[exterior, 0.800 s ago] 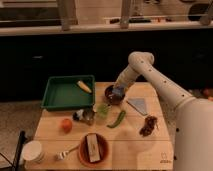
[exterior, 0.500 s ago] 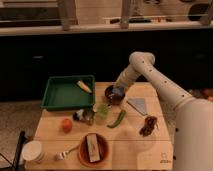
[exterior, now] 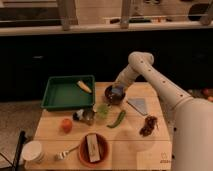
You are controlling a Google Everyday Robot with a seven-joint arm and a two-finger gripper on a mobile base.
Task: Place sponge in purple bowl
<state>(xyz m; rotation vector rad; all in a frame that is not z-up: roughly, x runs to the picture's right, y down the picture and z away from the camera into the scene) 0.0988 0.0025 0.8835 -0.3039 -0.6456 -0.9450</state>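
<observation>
Vs. the frame 0.5 s ago, nothing visibly differed: the arm [exterior: 150, 71] was in the same reach from the right and all items sat where they were. The gripper [exterior: 115, 89] hung right over the purple bowl [exterior: 107, 93], at the back centre of the tabletop [exterior: 135, 146]. The sponge [exterior: 118, 91] showed as a blue patch at the gripper tip, w/in the bowl's opening. The gripper was opening to release it; whether the sponge touched the bowl's bottom couldn't be told.

Containers:
- The green tray [exterior: 60, 95], left of the purple bowl, held one yellow item [exterior: 84, 86] near its back right corner.
- The orange bowl [exterior: 82, 152] at the front edge held a tan block [exterior: 92, 147].
- A white bowl [exterior: 32, 150] sat at the front left corner.

A green pepper [exterior: 117, 119] lay just in front of the purple bowl.
</observation>
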